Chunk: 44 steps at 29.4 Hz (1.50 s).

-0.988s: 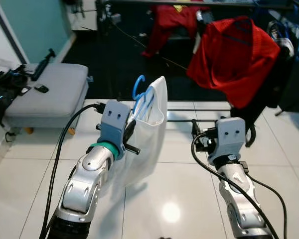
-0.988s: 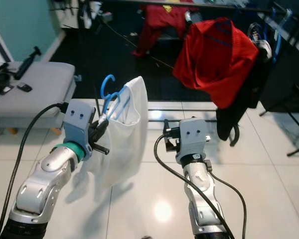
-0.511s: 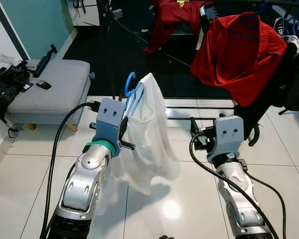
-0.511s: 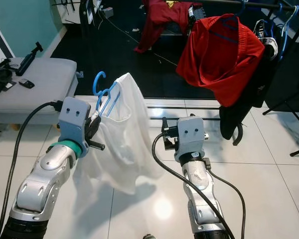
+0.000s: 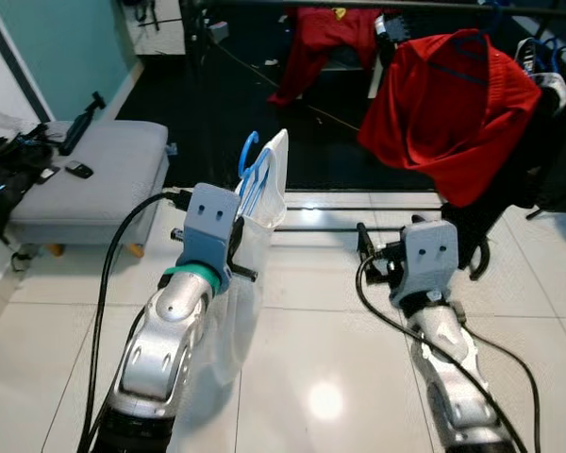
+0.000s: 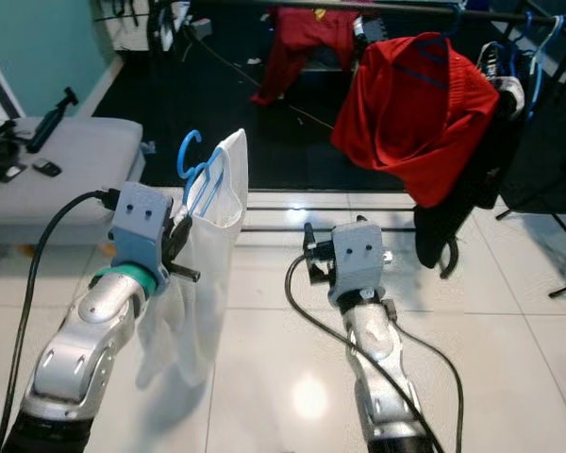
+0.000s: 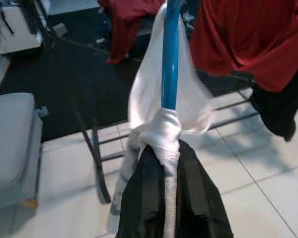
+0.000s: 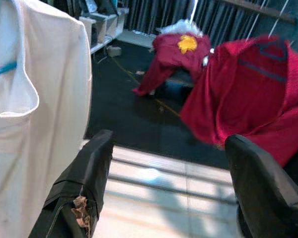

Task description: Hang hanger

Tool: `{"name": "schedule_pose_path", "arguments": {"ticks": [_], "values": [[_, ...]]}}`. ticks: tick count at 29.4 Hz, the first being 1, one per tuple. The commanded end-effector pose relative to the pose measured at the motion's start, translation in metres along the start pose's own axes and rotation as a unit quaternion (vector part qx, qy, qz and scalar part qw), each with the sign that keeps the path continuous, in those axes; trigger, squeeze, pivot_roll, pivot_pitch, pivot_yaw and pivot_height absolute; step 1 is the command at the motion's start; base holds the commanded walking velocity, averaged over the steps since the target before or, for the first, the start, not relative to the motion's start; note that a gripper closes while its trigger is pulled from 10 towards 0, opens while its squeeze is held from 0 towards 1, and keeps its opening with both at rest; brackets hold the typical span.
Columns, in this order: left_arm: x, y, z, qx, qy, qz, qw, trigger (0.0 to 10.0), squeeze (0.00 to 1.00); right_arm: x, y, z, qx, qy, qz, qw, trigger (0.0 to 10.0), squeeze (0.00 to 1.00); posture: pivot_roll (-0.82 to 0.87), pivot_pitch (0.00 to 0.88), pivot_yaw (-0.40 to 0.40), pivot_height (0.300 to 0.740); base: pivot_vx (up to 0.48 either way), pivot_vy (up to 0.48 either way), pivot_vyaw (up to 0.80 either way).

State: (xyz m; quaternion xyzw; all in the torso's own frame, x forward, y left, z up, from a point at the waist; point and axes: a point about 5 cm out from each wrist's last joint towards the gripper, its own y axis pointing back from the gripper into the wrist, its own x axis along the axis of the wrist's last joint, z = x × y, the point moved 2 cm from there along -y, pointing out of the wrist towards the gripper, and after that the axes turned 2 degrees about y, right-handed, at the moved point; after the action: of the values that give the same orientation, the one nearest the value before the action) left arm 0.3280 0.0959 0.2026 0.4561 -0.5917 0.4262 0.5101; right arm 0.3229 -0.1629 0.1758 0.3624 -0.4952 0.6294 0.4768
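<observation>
White floor tiles [image 5: 292,330] run up to a black mat, where a red shirt [image 5: 448,94] hangs on a rail ahead of the right hand [image 8: 169,193]. That hand is spread wide and holds nothing. The left hand [image 7: 170,163] is pinched on the cloth at one end of a blue hanger [image 5: 255,175] carrying a white shirt [image 6: 203,274], which drapes down just beside it. A grey bench [image 5: 85,184] sits off to its left.
</observation>
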Motion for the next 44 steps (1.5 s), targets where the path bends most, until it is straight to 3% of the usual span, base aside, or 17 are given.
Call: {"name": "schedule_pose_path", "arguments": {"ticks": [1, 11, 25, 44], "values": [[0.0018, 0.0015, -0.0076, 0.014, -0.005, 0.01, 1.0, 10.0, 0.0, -0.0029, 0.0016, -0.0101, 0.013, -0.005, -0.004, 1.0, 10.0, 0.0, -0.17, 0.096, 0.096, 0.74, 0.431, 0.0, 0.0], [0.0027, 0.0011, -0.0066, 0.011, -0.003, 0.014, 1.0, 10.0, 0.0, -0.0043, 0.0012, -0.0096, 0.013, -0.005, -0.006, 1.0, 10.0, 0.0, -0.17, 0.095, 0.095, 0.74, 0.422, 0.0, 0.0], [0.0041, 0.0009, -0.0045, 0.004, -0.002, 0.018, 1.0, 10.0, 0.0, -0.0058, -0.0004, -0.0064, 0.005, -0.009, -0.008, 1.0, 10.0, 0.0, -0.17, 0.097, 0.096, 0.74, 0.405, 0.0, -0.67], [0.0103, 0.0004, -0.0015, -0.001, 0.003, 0.029, 1.0, 10.0, 0.0, -0.006, -0.0005, -0.0061, 0.004, -0.004, -0.007, 1.0, 10.0, 0.0, -0.16, 0.103, 0.093, 0.74, 0.395, 0.0, 0.0]]}}
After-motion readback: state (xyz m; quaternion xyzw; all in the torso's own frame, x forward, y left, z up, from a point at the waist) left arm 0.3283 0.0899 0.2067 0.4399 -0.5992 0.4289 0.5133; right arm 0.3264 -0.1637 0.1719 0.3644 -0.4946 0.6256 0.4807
